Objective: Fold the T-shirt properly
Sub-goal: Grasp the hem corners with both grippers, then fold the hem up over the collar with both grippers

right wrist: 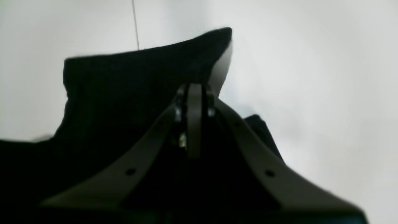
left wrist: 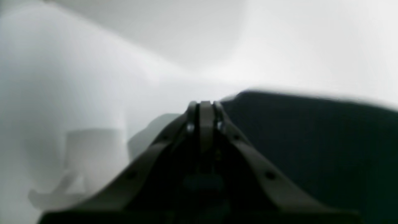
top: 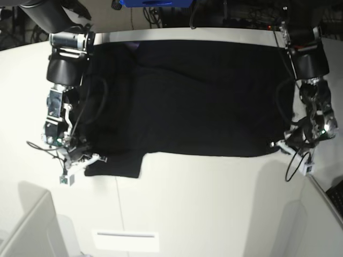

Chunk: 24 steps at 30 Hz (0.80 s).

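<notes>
Barely begun, you had the T-shirt (top: 193, 96) spread plain-side up mid-frame, unfolded, with both the left gripper (top: 278, 144) and the right gripper (top: 88, 159) pinched closed at its lower corners.

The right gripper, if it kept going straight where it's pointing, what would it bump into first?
Probably the T-shirt. The right gripper is shut, and black cloth lies right under and ahead of its tips, with white table beyond. The blur hides the depth.

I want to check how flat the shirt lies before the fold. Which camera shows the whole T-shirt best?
The base view: it shows the whole black T-shirt spread over the white table, wrinkled, with a gripper at each lower corner. Both wrist views are blurred and show only a black edge of cloth by closed jaws.
</notes>
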{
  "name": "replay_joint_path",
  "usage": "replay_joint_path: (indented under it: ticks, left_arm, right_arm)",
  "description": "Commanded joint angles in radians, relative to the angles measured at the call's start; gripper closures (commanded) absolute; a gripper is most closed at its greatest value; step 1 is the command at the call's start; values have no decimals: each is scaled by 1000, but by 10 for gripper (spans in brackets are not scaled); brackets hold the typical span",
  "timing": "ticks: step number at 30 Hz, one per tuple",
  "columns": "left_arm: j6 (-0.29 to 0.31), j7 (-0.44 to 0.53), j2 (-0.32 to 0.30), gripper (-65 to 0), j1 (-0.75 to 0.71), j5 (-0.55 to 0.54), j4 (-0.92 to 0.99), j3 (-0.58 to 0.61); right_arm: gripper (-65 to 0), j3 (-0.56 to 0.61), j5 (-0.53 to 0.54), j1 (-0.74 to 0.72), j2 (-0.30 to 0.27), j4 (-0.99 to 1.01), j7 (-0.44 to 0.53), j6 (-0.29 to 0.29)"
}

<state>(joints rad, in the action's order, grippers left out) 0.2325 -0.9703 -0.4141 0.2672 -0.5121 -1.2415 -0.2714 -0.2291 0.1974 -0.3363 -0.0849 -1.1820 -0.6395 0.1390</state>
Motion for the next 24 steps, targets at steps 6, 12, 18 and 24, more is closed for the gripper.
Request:
replay_joint_path:
  ticks: [6,12,18,24]
  left_arm:
    - [-5,4,-61,0,-73,-98,-134,-9]
    - [8,-49,-59,0,-193,-99,-281,-164]
    - [74,-98,-56,0,-302,-98,-378,-190]
    - [74,-100,-55,0,-395,-98,-461,-190]
  right_arm:
    - [0,-2,7,41,-13,-152,14,1]
    - [0,-6,6,113,-13,-302,-53,1]
    - [0,-10,6,164,-20,-384,-131,1]
    - [0,-11,6,279,-19,-554,-176,1]
